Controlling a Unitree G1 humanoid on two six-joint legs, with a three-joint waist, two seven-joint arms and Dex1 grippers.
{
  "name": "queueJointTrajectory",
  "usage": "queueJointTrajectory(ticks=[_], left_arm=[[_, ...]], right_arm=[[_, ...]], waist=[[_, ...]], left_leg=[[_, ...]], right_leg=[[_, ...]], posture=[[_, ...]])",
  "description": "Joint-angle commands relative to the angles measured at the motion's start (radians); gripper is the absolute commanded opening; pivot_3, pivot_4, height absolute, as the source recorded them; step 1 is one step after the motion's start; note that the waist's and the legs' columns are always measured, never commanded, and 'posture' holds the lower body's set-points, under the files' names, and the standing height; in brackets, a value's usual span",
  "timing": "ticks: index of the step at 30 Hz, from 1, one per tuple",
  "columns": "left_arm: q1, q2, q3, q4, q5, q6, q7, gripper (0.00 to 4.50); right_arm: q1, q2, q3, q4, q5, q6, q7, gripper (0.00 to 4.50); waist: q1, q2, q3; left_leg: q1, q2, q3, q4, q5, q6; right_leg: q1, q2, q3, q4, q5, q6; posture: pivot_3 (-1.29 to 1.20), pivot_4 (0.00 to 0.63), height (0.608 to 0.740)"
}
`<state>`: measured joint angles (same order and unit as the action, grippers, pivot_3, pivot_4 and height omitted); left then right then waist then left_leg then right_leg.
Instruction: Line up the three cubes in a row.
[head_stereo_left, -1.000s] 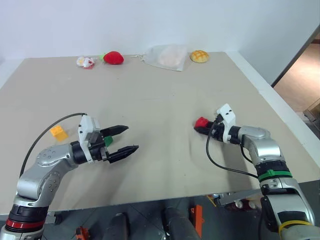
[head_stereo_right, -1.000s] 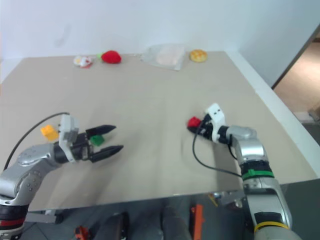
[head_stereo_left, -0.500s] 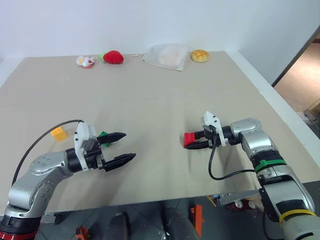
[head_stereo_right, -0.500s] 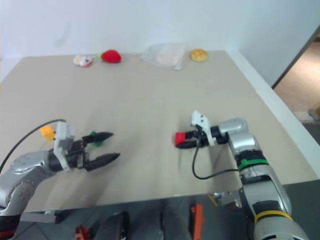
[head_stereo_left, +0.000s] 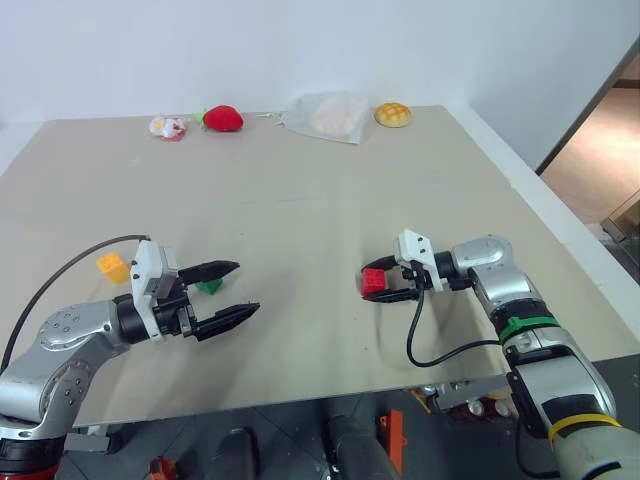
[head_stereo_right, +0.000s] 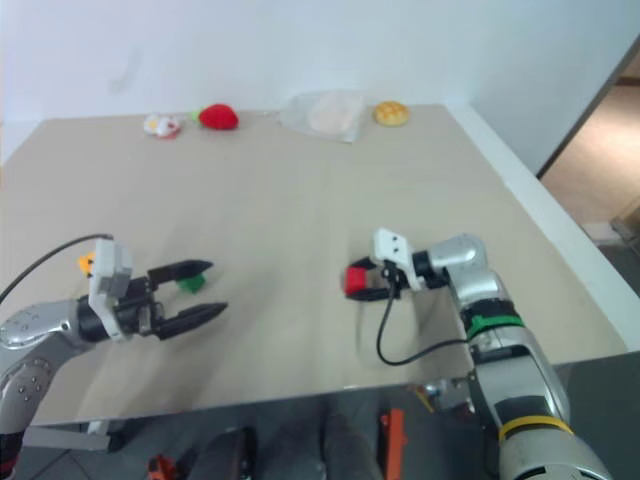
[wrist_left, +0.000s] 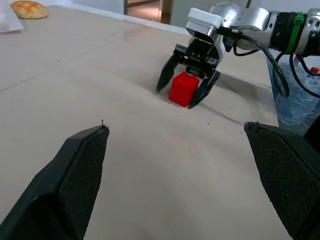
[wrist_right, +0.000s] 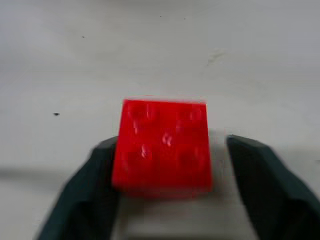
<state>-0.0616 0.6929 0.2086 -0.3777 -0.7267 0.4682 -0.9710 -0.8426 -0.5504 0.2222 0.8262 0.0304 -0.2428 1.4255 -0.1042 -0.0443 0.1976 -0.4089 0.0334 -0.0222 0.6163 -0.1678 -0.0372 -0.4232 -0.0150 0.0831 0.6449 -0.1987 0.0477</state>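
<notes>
Two black fingers of the right gripper (wrist_left: 189, 85) stand apart around the red cube (wrist_left: 183, 89), which sits on the table (head_stereo_left: 320, 200). I judge it is just placed; next the arm must back off. Left gripper (head_stereo_left: 228, 292) hovers wide, level, near green cube (head_stereo_left: 209, 286) and yellow cube (head_stereo_left: 112, 267).

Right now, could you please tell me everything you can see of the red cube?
The red cube is a small, glossy plastic toy brick with low round studs on one face. It sits on the beige table, right of centre near the front edge. It lies between the two black fingers of the right gripper, whose jaws are spread: one finger is at or against its side, the other stands clear. The green and yellow-orange cubes lie well away on the left.
</notes>
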Motion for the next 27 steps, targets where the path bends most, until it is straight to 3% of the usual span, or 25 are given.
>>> queueJointTrajectory(ticks=[1, 6, 11, 14, 18, 22, 27], left_arm=[[0.004, 0.025, 0.050, 0.014, -0.011, -0.006, -0.015, 4.50], [0.007, 0.045, 0.087, 0.064, -0.011, -0.007, -0.030, 4.50], [0.023, 0.069, 0.114, 0.113, -0.004, 0.000, -0.045, 4.50], [0.034, 0.075, 0.102, 0.128, 0.017, -0.010, -0.051, 4.50], [0.045, 0.078, 0.084, 0.150, 0.062, -0.033, -0.059, 4.50], [0.029, 0.056, 0.060, 0.196, 0.114, -0.065, -0.043, 4.50], [-0.001, 0.017, 0.044, 0.243, 0.167, -0.100, -0.001, 4.50]], right_arm=[[-0.007, -0.008, 0.039, 0.017, -0.038, -0.015, 0.062, 4.33], [-0.047, -0.075, 0.025, -0.030, 0.039, 0.043, 0.184, 4.33], [-0.016, -0.275, 0.145, -0.239, 0.236, 0.129, 0.189, 4.33], [-0.011, -0.331, 0.158, -0.277, 0.254, 0.132, 0.189, 4.33], [-0.055, -0.318, 0.079, -0.262, 0.259, 0.170, 0.175, 4.33], [-0.098, -0.244, -0.041, -0.351, 0.379, 0.377, 0.063, 4.33], [-0.021, -0.175, -0.117, -0.527, 0.435, 0.524, -0.031, 4.33]], waist=[[0.000, 0.000, 0.000], [0.006, 0.000, 0.000], [0.023, 0.004, 0.002], [0.027, 0.004, 0.002], [0.026, 0.004, 0.002], [0.025, 0.005, 0.003], [0.030, 0.004, 0.002]], left_leg=[[0.000, 0.000, 0.000, 0.000, 0.000, -0.001], [-0.001, 0.000, -0.001, -0.003, -0.004, -0.003], [-0.008, -0.002, -0.001, -0.003, -0.006, -0.003], [-0.012, -0.002, -0.001, -0.003, -0.007, -0.003], [-0.012, -0.001, 0.001, -0.003, -0.007, -0.003], [-0.012, -0.001, 0.001, 0.001, -0.007, -0.003], [-0.013, -0.001, 0.000, 0.003, -0.007, -0.003]], right_leg=[[0.000, 0.000, 0.000, 0.000, 0.000, 0.000], [-0.001, 0.000, 0.000, 0.000, -0.005, -0.001], [-0.007, -0.002, 0.000, 0.001, -0.010, 0.002], [-0.012, -0.003, 0.000, 0.002, -0.010, 0.002], [-0.013, -0.002, 0.000, 0.002, -0.010, 0.000], [-0.013, -0.002, 0.000, 0.005, -0.008, 0.000], [-0.012, -0.001, -0.001, 0.005, -0.007, 0.001]], posture=[[0.00, 0.150, 0.740], [0.00, 0.150, 0.740], [0.00, 0.150, 0.740], [0.00, 0.150, 0.740], [0.00, 0.150, 0.740], [0.00, 0.150, 0.740], [0.00, 0.150, 0.740]])
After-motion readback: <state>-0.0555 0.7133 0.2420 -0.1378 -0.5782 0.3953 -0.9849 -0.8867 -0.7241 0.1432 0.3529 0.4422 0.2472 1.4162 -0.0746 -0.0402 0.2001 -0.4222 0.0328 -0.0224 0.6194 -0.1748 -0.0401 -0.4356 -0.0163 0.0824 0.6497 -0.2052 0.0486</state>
